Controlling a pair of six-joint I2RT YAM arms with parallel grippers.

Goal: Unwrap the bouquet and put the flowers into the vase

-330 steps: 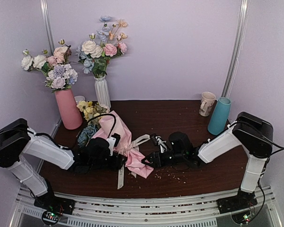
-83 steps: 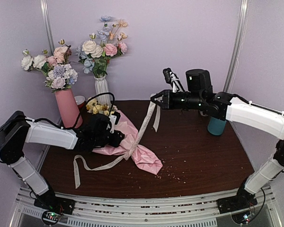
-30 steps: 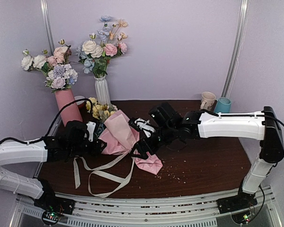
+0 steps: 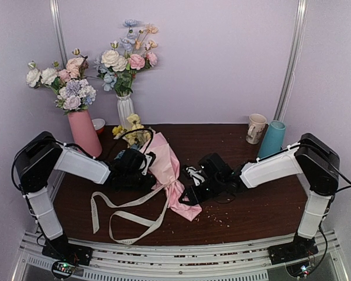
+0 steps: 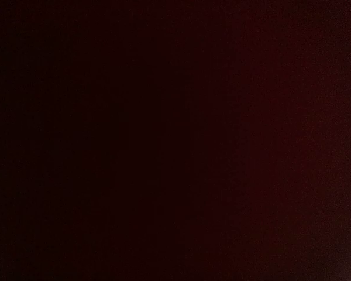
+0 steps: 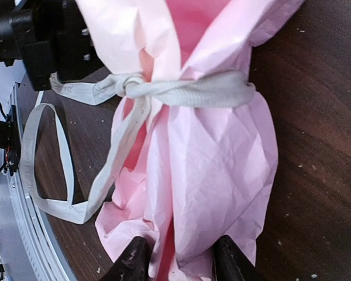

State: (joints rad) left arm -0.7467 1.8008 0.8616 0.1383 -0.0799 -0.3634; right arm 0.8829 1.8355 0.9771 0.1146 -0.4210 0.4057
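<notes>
The bouquet lies on the dark table, its yellow flowers pointing to the back and its pink paper tail to the front. A cream ribbon is still knotted round the wrap, and its long ends trail over the table. My left gripper is pressed into the bouquet's left side, its fingers buried in the wrap; the left wrist view is all dark. My right gripper pinches the wrap's tail end between both fingers. The teal vase stands at the back right.
A cream mug stands just left of the teal vase. A pink vase and a white ribbed vase, both full of flowers, stand at the back left. Crumbs lie near the front of the table.
My right gripper has dropped to the wrap's tail and closed on it. The left arm has pulled in, and the bouquet has turned so its flowers point further back.
</notes>
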